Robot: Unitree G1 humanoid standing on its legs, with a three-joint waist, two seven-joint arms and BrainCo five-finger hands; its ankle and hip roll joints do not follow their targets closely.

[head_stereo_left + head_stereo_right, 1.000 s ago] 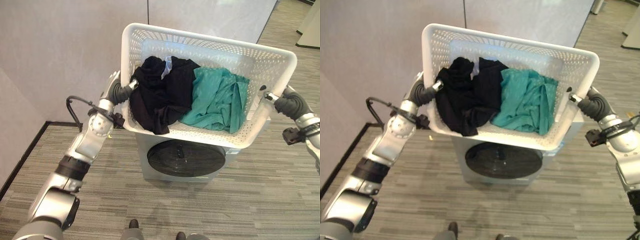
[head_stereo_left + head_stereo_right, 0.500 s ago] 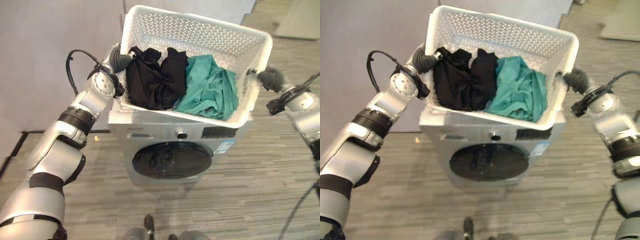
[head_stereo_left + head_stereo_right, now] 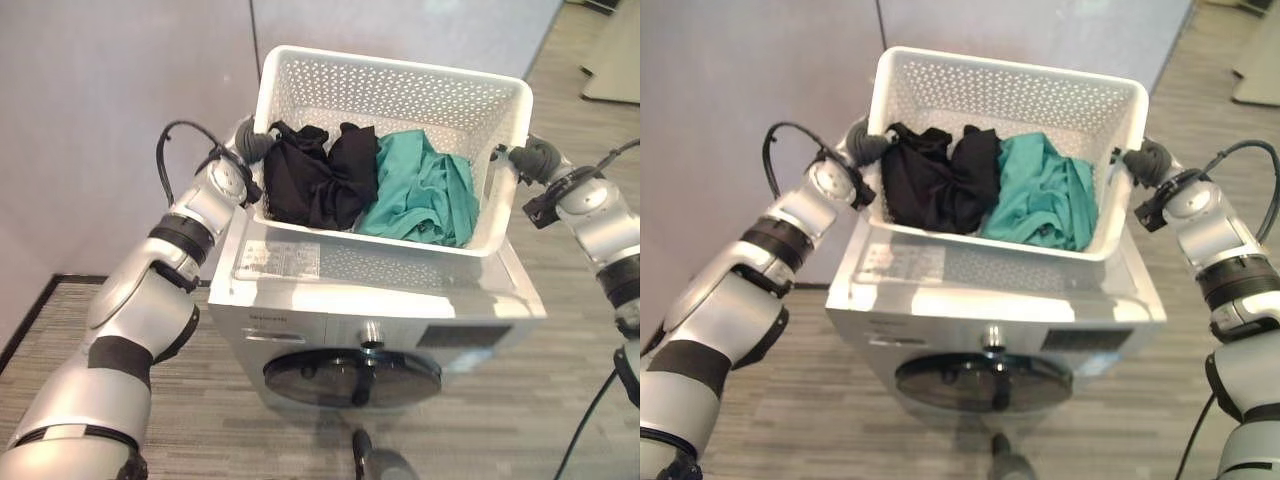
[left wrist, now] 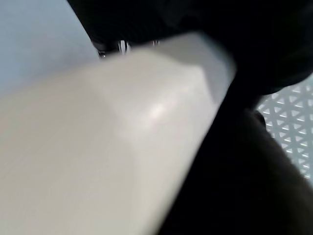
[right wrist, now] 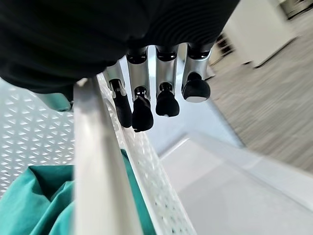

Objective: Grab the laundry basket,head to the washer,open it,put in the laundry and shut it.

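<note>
A white perforated laundry basket (image 3: 400,85) stands on the flat top of the silver washer (image 3: 370,280), towards its back. In it lie black clothes (image 3: 315,185) on the left and a teal garment (image 3: 420,195) on the right. My left hand (image 3: 252,145) grips the basket's left rim (image 4: 122,137). My right hand (image 3: 530,157) holds the right rim, and its fingers (image 5: 142,105) curl down over the outer wall. The washer's round dark door (image 3: 352,370) faces me, closed.
A grey wall rises just behind and to the left of the washer. Striped carpet runs along both sides. White furniture (image 3: 610,60) stands at the far right. A control knob (image 3: 373,331) sits on the front panel above the door.
The basket has moved level over the washer's top and now sits farther back. The camera has moved in closer over the washer. Both hands keep hold of the rims.
</note>
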